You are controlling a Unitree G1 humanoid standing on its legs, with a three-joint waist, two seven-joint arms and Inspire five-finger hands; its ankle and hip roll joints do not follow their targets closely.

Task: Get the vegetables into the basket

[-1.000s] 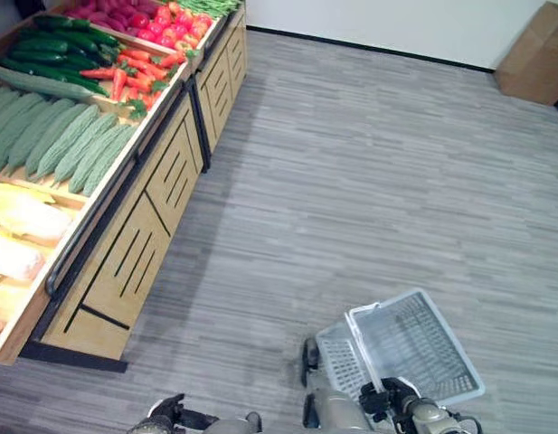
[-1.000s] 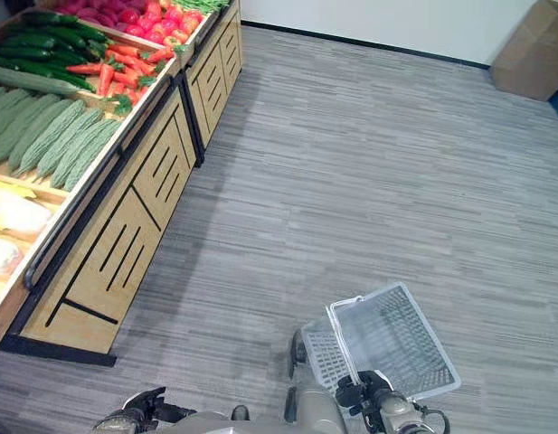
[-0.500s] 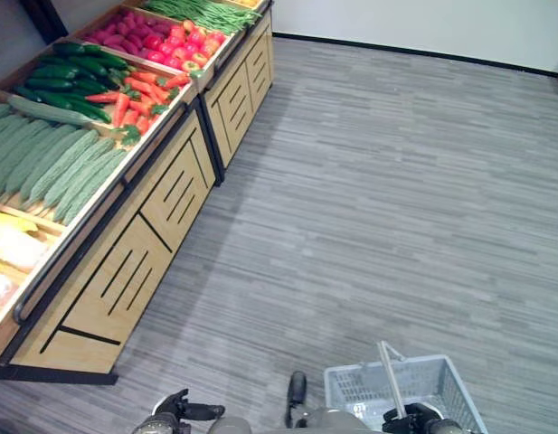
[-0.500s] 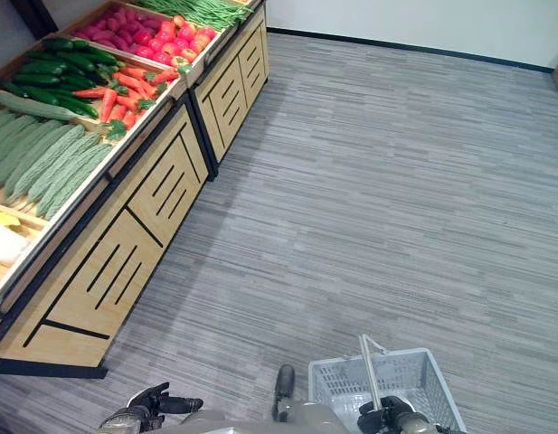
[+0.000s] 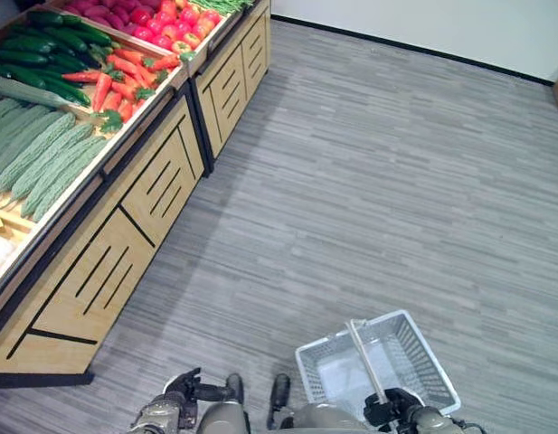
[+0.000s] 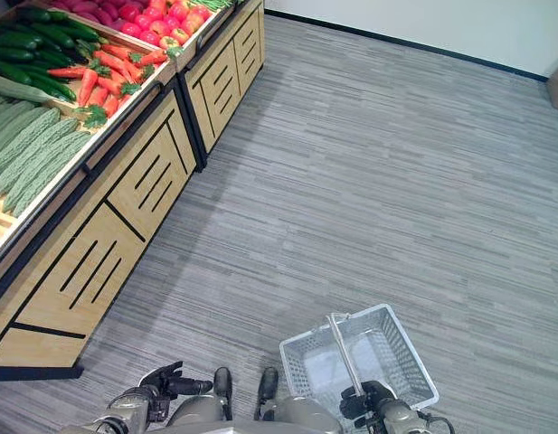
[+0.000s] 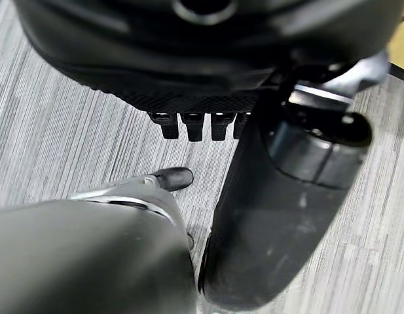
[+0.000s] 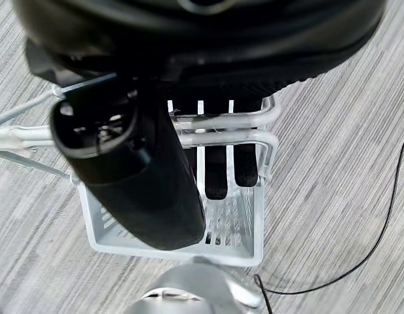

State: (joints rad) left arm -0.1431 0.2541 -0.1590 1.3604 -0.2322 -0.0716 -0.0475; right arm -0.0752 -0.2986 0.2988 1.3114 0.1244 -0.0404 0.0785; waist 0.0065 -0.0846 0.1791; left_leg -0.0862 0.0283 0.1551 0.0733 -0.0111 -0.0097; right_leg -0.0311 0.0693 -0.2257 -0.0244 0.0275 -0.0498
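Left eye view: white basket (image 5: 414, 362) hangs low at the robot's right, its handle (image 5: 364, 357) running up into the right hand (image 5: 387, 411), fingers wrapped on it. Basket looks empty. Vegetables sit on the wooden stand (image 5: 107, 244) well off to the front-left: carrots (image 5: 116, 81), cucumbers (image 5: 52, 41), bitter gourds (image 5: 39, 154), long axes mostly running diagonally across the bins. Left hand (image 5: 184, 398) is low by the body, free, on the stand's side, so likely the nearer hand for picking.

Right eye view: same layout; right hand (image 6: 369, 402) on the basket handle, left hand (image 6: 161, 384) empty, fingers loosely extended, stand (image 6: 98, 235) well apart up-left.

Left wrist view: left hand (image 7: 202, 124) with fingers fairly straight, nothing held, floor (image 7: 57, 131) beyond.

Right wrist view: right hand (image 8: 221, 163) curled over the wire handle (image 8: 221, 137), basket (image 8: 175, 235) hanging below it.

Judgement: robot has to close on the stand first.
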